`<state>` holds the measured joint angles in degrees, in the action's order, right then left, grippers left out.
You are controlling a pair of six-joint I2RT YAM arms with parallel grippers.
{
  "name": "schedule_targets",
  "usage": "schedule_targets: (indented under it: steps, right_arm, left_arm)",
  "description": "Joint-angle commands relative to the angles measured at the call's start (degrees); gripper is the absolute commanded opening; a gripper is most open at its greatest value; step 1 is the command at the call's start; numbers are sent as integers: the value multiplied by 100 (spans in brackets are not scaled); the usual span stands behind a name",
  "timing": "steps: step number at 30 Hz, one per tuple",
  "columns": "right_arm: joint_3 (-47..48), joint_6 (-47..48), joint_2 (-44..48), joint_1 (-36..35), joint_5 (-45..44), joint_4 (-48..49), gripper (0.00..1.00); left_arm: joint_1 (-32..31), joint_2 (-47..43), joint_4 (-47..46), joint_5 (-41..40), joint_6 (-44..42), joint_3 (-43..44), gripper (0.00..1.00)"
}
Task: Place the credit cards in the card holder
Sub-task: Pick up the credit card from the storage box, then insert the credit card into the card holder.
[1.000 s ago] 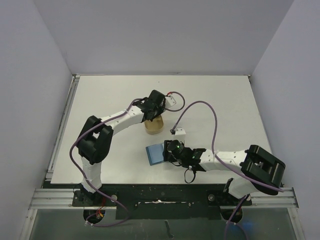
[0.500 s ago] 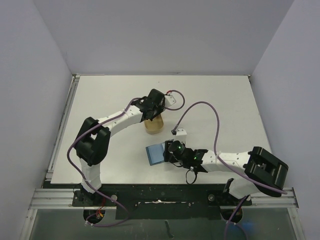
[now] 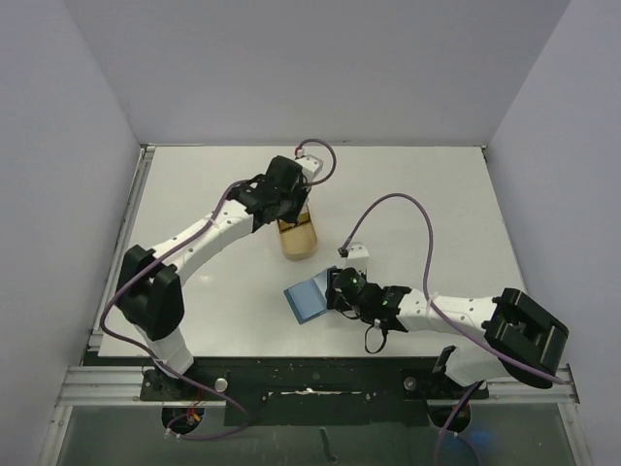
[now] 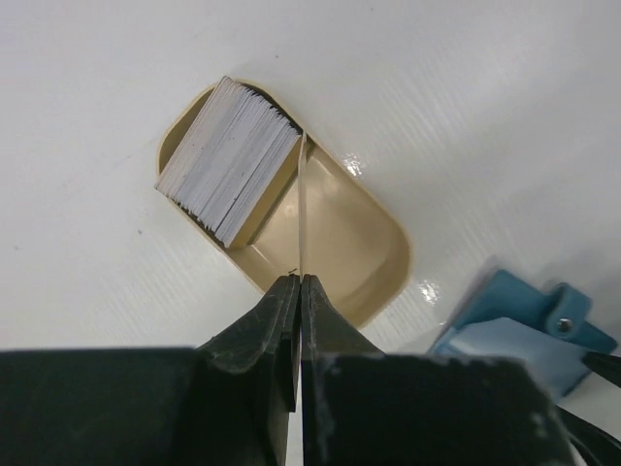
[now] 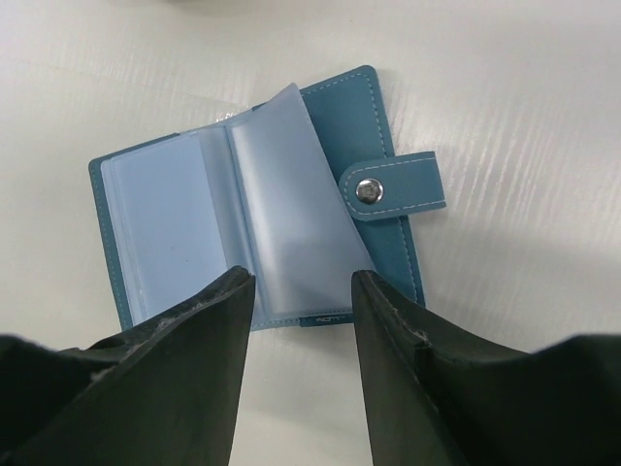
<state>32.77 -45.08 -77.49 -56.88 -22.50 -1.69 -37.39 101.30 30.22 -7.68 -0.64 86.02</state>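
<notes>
My left gripper [image 4: 300, 282] is shut on a single thin credit card [image 4: 302, 204], seen edge-on and held upright above the tan tray [image 4: 359, 243]. A stack of grey-white credit cards [image 4: 228, 160] leans in the tray's far end. The teal card holder [image 5: 262, 214] lies open on the table, with its light blue clear pockets up and its snap tab [image 5: 393, 186] to the right. My right gripper [image 5: 303, 291] is open and empty, hovering just over the holder's near edge. In the top view the left gripper [image 3: 287, 216] is over the tray [image 3: 301, 245] and the right gripper [image 3: 340, 291] is beside the holder [image 3: 307, 299].
The holder also shows at the lower right of the left wrist view [image 4: 524, 330], close to the tray. Grey walls surround the white table [image 3: 417, 194]. Purple cables [image 3: 412, 209] loop above the right arm.
My left arm has risen, lifting one card up out of the tray. My right gripper has shifted slightly right at the holder's edge.
</notes>
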Motion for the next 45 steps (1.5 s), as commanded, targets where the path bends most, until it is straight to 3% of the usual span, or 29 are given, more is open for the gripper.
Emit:
schedule_targets:
  steps: [1, 11, 18, 26, 32, 38, 45]
  right_arm:
    - [212, 192, 294, 144, -189, 4, 45]
    - [172, 225, 375, 248, -165, -108, 44]
    - [374, 522, 212, 396, -132, -171, 45]
    - [547, 697, -129, 459, -24, -169, 45]
    - [359, 463, -159, 445, 172, -25, 30]
    - [45, -189, 61, 205, 213, 57, 24]
    - [-125, -1221, 54, -121, 217, -32, 23]
  left_arm:
    - [88, -825, -347, 710, 1600, -415, 0]
    - [65, -2276, -2117, 1709, 4390, -2949, 0]
    - [-139, -2783, -3029, 1920, 5503, -4327, 0]
    - [-336, -2782, -3620, 1985, 5991, -5029, 0]
    - [-392, -2684, -3782, 1986, 6108, -5339, 0]
    - [-353, -2876, -3479, 1824, 5994, -5399, 0]
    - [-346, -3009, -4054, 2029, 6307, -5866, 0]
